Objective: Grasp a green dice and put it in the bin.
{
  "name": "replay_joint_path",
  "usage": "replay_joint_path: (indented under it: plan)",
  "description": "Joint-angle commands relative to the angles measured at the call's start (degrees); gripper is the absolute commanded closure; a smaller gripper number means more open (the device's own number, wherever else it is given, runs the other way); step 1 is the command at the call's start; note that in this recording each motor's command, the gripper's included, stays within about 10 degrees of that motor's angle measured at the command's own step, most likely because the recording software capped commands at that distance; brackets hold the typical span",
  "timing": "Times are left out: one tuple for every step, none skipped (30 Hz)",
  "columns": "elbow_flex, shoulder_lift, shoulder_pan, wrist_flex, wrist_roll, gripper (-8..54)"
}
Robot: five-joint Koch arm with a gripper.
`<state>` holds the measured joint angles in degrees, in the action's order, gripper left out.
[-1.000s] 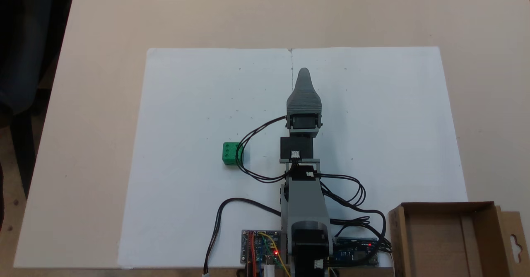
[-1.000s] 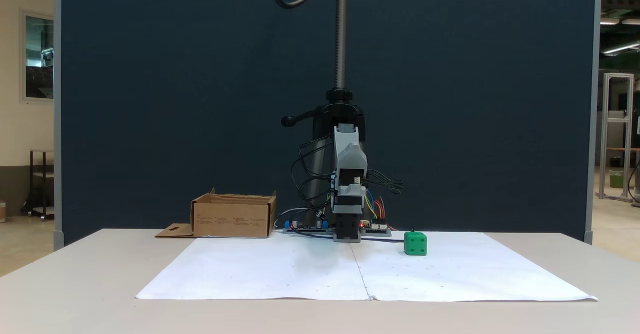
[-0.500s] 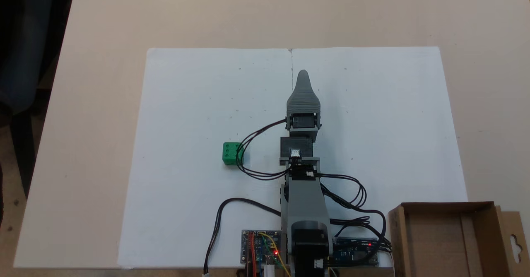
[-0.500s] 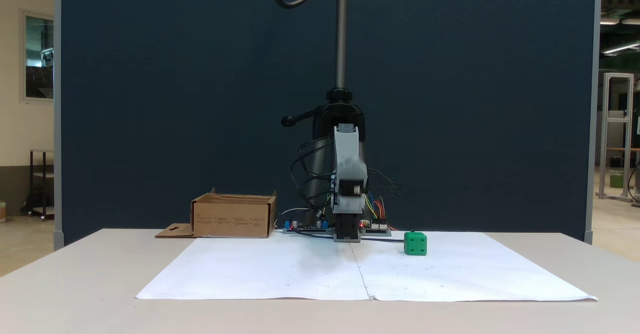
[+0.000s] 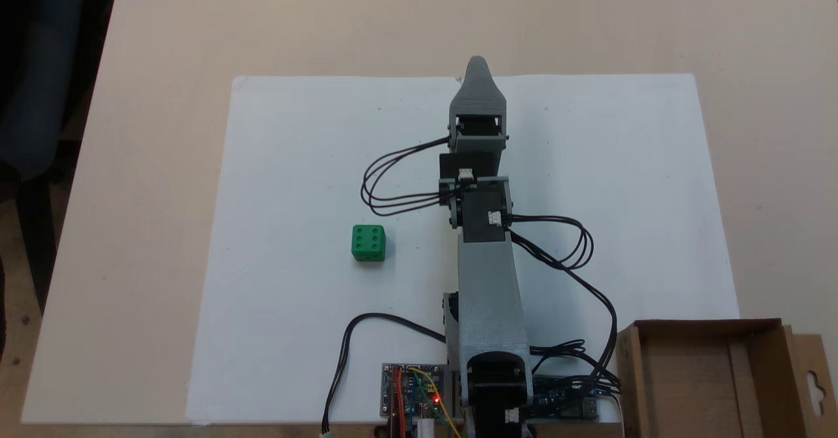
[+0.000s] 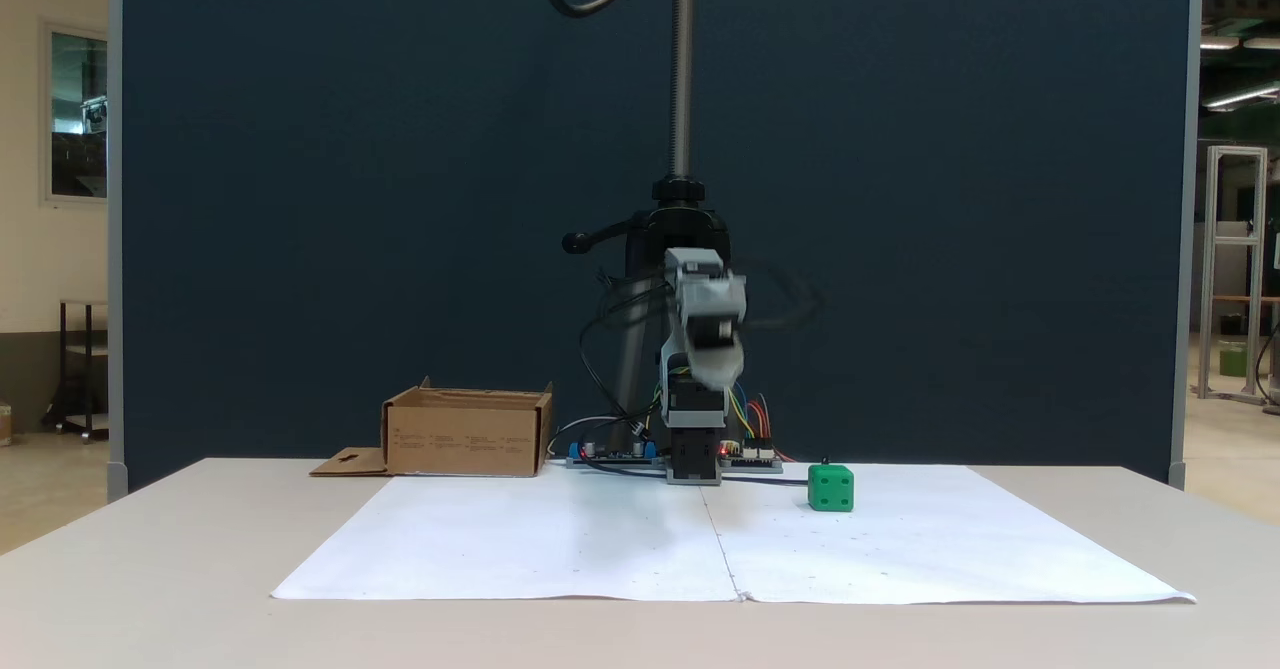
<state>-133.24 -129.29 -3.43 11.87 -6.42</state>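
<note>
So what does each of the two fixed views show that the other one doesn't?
A fixed view gives the green dice top face with six pips, and the bin floor, bare. A fixed view gives height: the hand, blurred, hangs well above the paper, before a dark panel. Both have the dice on the paper, apart from the hand and outside the bin.

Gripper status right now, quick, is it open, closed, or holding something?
Gripper: open or closed cannot be told; from above one jaw hides the other, and the front view is blurred. It holds nothing: the green dice sits apart on the paper.
</note>
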Motion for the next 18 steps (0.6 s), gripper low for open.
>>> replay_joint_path:
  plan:
    - [5.98, -6.33, -3.34, -9.03, -8.79, 1.1]
    - [7.29, -6.33, -4.75, -12.9, -10.28, 1.1]
    - [8.44, -6.33, -6.33, -16.24, -11.69, 1.1]
    - [9.23, -6.33, -8.09, -20.02, -13.01, 1.1]
    - [9.84, -6.24, -9.93, -23.18, -13.54, 1.1]
    - [10.02, -6.24, -11.95, -26.44, -13.71, 1.1]
    - [10.11, -6.24, -13.62, -29.78, -13.71, 1.1]
    - [10.11, -6.24, -15.29, -33.2, -13.71, 1.1]
    - [10.2, -6.24, -16.88, -36.1, -13.8, 1.0]
    - [10.2, -6.24, -18.19, -39.44, -14.24, 0.8]
    - [10.55, -5.98, -19.25, -42.43, -14.59, 0.2]
    - [11.16, -5.27, -20.65, -45.33, -16.26, 0.0]
    - [11.78, -4.48, -22.32, -48.41, -17.67, -0.3]
    - [12.39, -3.69, -23.64, -51.4, -18.98, -0.3]
    - [13.01, -2.81, -24.96, -54.65, -19.51, -0.4]
    - [13.45, -2.37, -26.37, -57.46, -19.95, -0.3]
    - [13.97, -1.41, -27.42, -59.92, -20.65, -0.3]
    - [14.5, -0.44, -28.39, -63.0, -21.53, -0.4]
